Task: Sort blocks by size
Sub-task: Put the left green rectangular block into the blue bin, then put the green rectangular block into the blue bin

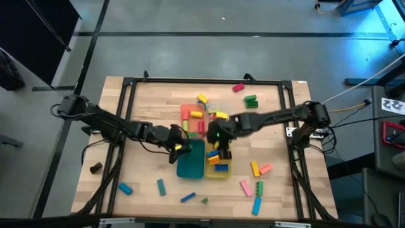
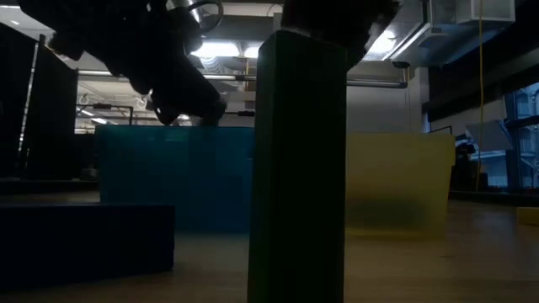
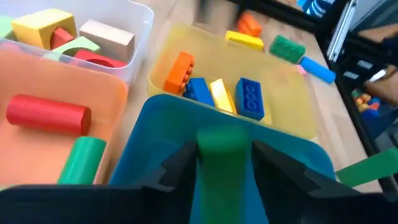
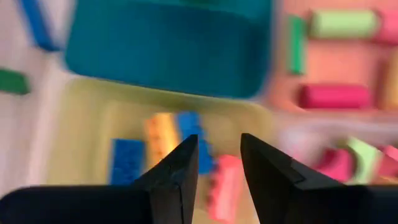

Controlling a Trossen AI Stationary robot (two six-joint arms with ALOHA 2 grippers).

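Observation:
My left gripper [image 1: 180, 149] hangs over the far left of the teal tray [image 1: 190, 163], opening to let go of a green block [image 3: 221, 144]. My right gripper [image 1: 219, 143] stands open above the yellow tray [image 1: 218, 170], with nothing between its fingers [image 4: 219, 155]. Blue, orange and yellow blocks [image 3: 214, 93] lie flat on the yellow tray's floor. The orange tray [image 1: 192, 115] and the clear tray [image 1: 213, 120] behind hold larger cylinders and wooden shapes. Loose blocks lie flat on the table, among them a red one [image 1: 238, 88] and a green one [image 1: 251, 101] at the far right. My left gripper has the green block between its two fingers [image 3: 180, 168], which stand on two opposite sides of it. The block lies along the fingers, and its end [image 3: 221, 138] sticks out a little past their tips. It is lifted clear, over the teal tray's inside.
Yellow, pink, green and blue blocks [image 1: 256, 180] lie at the near right, and blue and green ones [image 1: 161, 187] at the near left. A green bar [image 2: 295, 168] stands upright near the front edge beside a blue block [image 2: 84, 236]. The table's black frame [image 1: 120, 126] rims the wood.

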